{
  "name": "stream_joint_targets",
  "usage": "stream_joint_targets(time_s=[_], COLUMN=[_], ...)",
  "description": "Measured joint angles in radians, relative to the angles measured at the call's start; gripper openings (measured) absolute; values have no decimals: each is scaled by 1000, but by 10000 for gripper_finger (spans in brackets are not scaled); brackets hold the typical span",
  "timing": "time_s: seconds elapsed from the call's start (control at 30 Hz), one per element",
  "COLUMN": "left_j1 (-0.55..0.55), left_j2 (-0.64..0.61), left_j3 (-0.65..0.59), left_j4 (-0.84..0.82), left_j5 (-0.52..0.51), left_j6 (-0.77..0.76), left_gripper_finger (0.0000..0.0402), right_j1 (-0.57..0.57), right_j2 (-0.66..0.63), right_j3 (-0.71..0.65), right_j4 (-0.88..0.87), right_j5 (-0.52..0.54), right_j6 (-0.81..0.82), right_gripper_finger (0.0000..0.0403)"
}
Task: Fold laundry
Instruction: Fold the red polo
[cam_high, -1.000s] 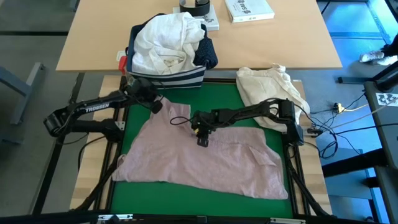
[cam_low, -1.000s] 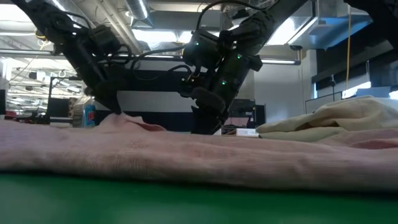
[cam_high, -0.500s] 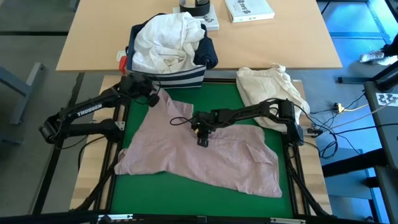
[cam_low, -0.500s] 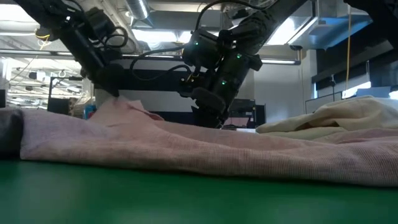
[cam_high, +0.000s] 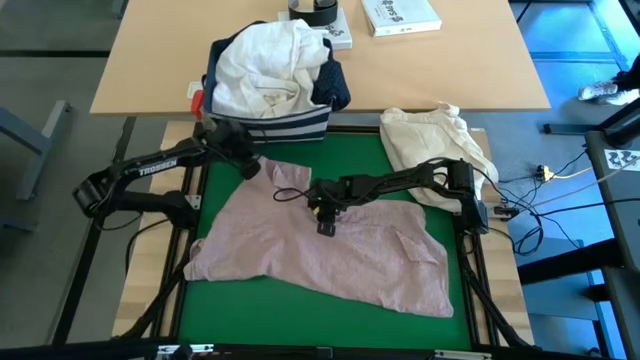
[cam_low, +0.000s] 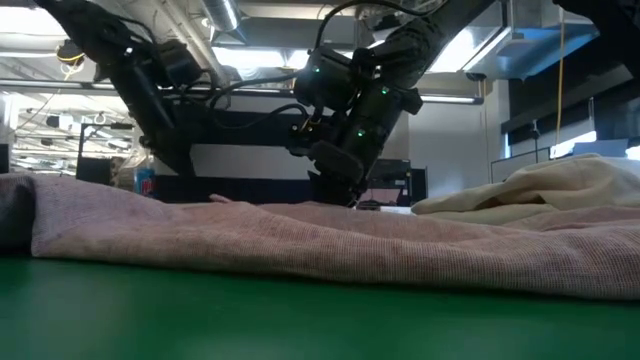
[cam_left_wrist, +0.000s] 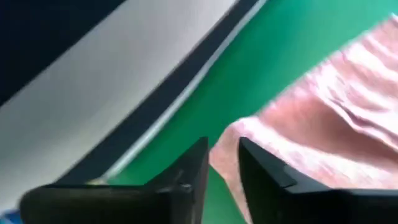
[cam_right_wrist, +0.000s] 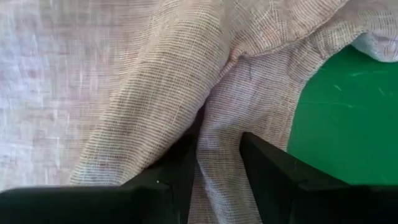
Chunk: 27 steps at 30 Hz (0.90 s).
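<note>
Even overhead light is falling on the green mat (cam_high: 300, 310), casting only faint shadows. Ceiling lamps (cam_low: 240, 20) are glaring behind silhouetted arms in the low view. Motion blur is smearing the left wrist view; the right wrist view is rendering cloth weave sharply.

Industrial lab: exposed ceiling ducts (cam_low: 230, 20) (strip lighting), floor cables (cam_high: 560, 172).

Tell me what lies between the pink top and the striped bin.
In the high view, bare green mat separates the pink top from the striped bin. Only the left gripper sits in that gap, at the top's far corner.
</note>
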Motion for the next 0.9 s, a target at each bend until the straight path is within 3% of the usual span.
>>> stream_joint_targets(time_s=[0.17,0.27,0.33,0.63,0.9], left_j1=[-5,-38,-74,-237,-276], left_j2=[-77,-123,-141,-141,-141], left_j3=[127,103,53,-216,-303], left_j4=[-238,-258,-239,-40,6], left_j5=[187,390,437,393,285], left_j6=[-103,-161,-212,-456,-517], left_gripper_finger=[138,150,153,143,140], right_j1=[-1,-8,-18,-47,-46], right_j2=[-32,-65,-73,23,98], right_j3=[28,75,103,106,105], right_j4=[-58,-20,27,272,378], right_j5=[48,106,136,142,252], right_j6=[7,-18,-20,-22,-17], right_gripper_finger=[140,140,140,140,140])
